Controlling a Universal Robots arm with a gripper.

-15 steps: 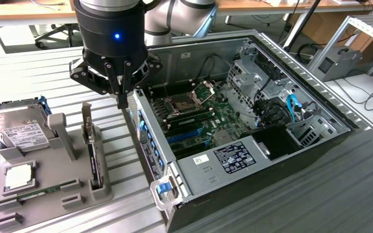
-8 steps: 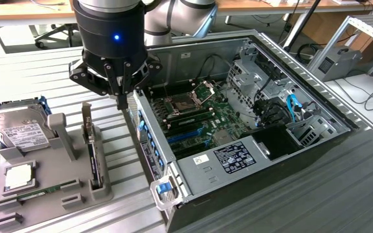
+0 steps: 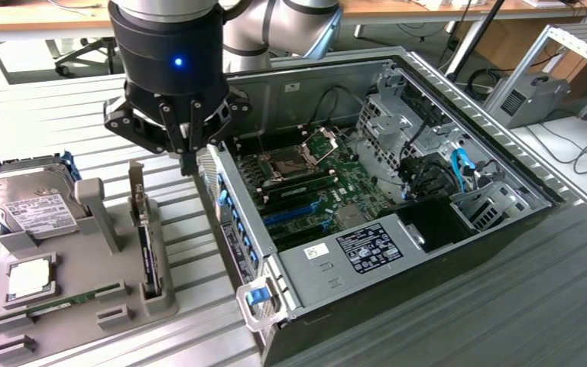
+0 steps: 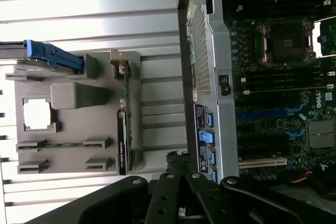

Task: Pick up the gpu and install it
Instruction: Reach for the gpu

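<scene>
Gpu (image 3: 150,252) stands on edge in a slot of the grey holder (image 3: 79,321), below the fingers and slightly to the exterior view's left of them, untouched. The gripper (image 3: 186,163) hangs with its fingers (image 4: 168,192) pressed together on nothing. The open computer case (image 3: 304,271) lies just past them toward the exterior view's right.

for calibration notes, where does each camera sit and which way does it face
Exterior view: off the arm, raised, looking down at a slant on the open computer case and grey tray; the arm and shut claw show.
Wrist view: on the wrist, looking down past the claw at tray and case edge; the claw's black links show.
Shared: the gpu standing on edge in the tray, the case, the claw.
</scene>
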